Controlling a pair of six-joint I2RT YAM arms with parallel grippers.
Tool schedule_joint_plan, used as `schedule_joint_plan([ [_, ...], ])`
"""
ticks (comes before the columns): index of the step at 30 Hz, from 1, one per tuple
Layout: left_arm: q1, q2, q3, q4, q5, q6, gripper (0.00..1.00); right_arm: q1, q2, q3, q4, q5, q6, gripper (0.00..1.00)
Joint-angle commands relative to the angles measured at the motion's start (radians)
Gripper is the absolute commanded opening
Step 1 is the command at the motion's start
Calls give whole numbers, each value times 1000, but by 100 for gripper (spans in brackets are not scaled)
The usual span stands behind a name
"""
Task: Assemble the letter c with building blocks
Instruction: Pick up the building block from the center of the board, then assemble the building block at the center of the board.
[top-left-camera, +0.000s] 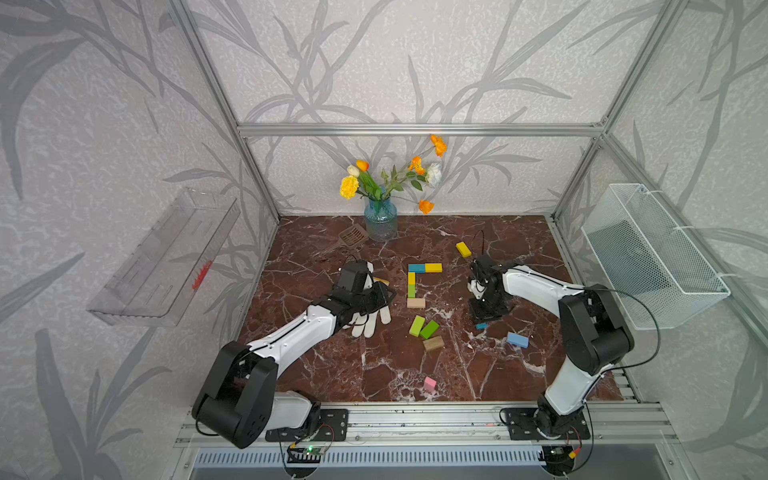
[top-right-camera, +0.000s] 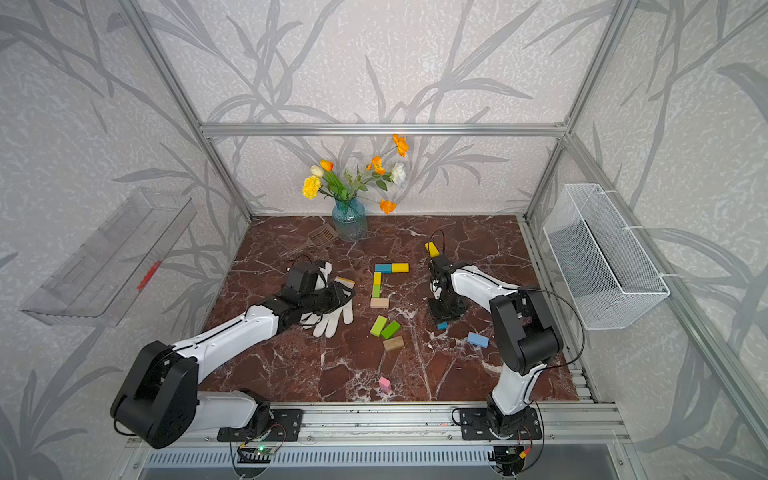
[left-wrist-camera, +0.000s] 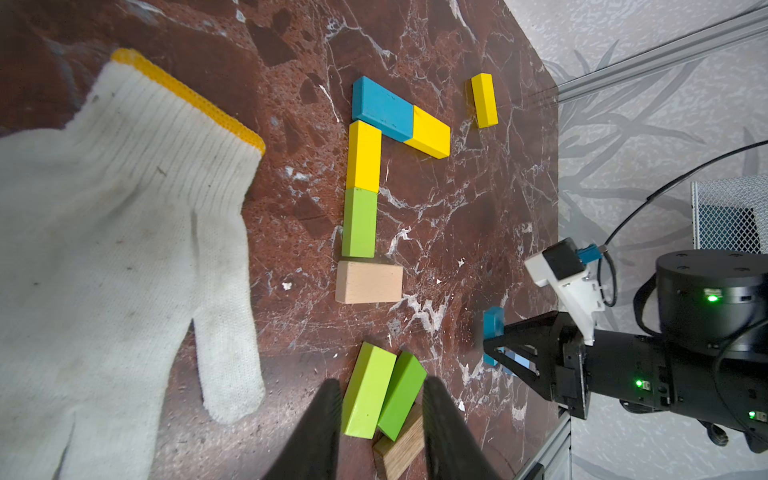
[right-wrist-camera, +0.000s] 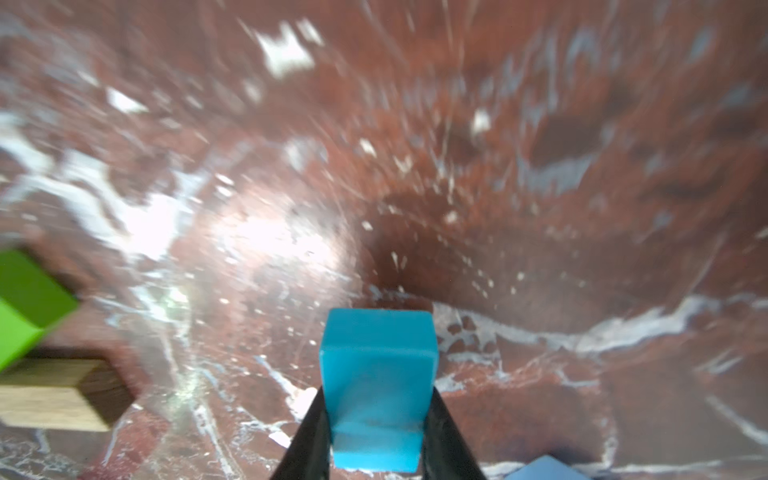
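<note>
Five building blocks lie in an angular run in both top views: a blue block (top-left-camera: 416, 268) and a yellow one (top-left-camera: 433, 267) across the back, a yellow (top-left-camera: 411, 278) and a green (top-left-camera: 411, 290) down the side, and a plain wood block (top-left-camera: 416, 303) at the foot. My right gripper (right-wrist-camera: 376, 399) is shut on a small blue block (right-wrist-camera: 378, 353), held flat just over the tabletop (top-left-camera: 481, 326). My left gripper (left-wrist-camera: 382, 386) hovers open over the white glove (top-left-camera: 370, 324), holding nothing. Two loose green blocks (top-left-camera: 423, 327) lie beyond its fingertips.
A dark wood block (top-left-camera: 433, 343) touches the green pair. A light blue block (top-left-camera: 517, 340), a pink block (top-left-camera: 430, 384) and a yellow block (top-left-camera: 463, 249) lie loose. A brown spatula (top-left-camera: 351, 237) and a flower vase (top-left-camera: 380, 220) stand at the back. A mesh basket (top-left-camera: 652, 257) hangs on the right wall.
</note>
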Motion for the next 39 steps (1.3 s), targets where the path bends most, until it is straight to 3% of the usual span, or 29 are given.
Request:
schedule_joint_plan([
  [1,0,11,-2,26,7,-5,35,15,23,67,-39,-11,-164,8],
  [6,2,5,-11,42,19,-4,34,43,57,149,-84,-36,-304,5],
  [26,31,-7,-57,130,66,-34,34,157,196,405,-210,-6,-861,5],
  [39,43,-7,-74,168,90,-50,34,187,355,559,-282,2,-973,4],
])
